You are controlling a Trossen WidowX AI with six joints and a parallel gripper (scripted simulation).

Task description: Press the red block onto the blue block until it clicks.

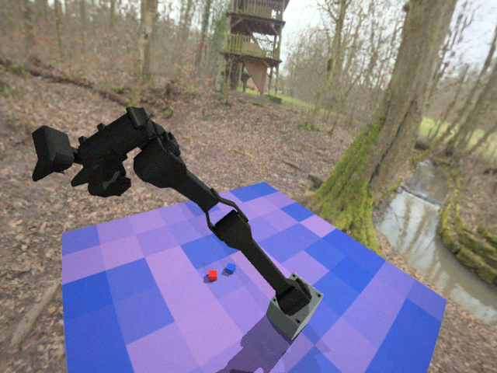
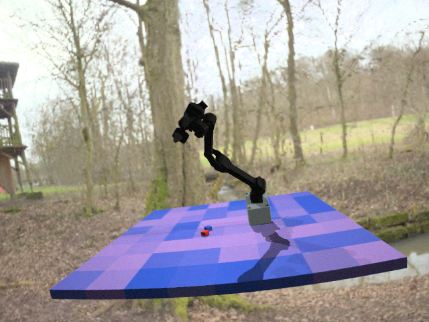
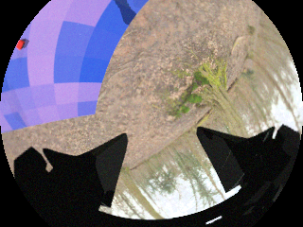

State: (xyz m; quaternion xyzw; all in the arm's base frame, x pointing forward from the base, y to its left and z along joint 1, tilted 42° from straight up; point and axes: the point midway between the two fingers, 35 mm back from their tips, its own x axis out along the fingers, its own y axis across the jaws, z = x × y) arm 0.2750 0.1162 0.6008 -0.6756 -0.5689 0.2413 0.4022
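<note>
Trees: tall, mostly bare
Ground: brown leaves
Tower: wooden
Water: muddy
Sky: pale
Tabletop: blue and purple squares

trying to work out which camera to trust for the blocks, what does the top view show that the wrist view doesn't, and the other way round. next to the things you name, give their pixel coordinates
Only the top view: the blue block (image 1: 230,267), the arm's grey base (image 1: 286,321) and the wooden tower (image 1: 252,36).

Only the wrist view: a close look straight out between the tool's two spread fingers, with nothing between them.

Both: the red block (image 1: 212,275) (image 3: 21,43), the checkered table top (image 1: 200,329) (image 3: 71,38) and the tool (image 1: 56,178) (image 3: 162,132).
</note>
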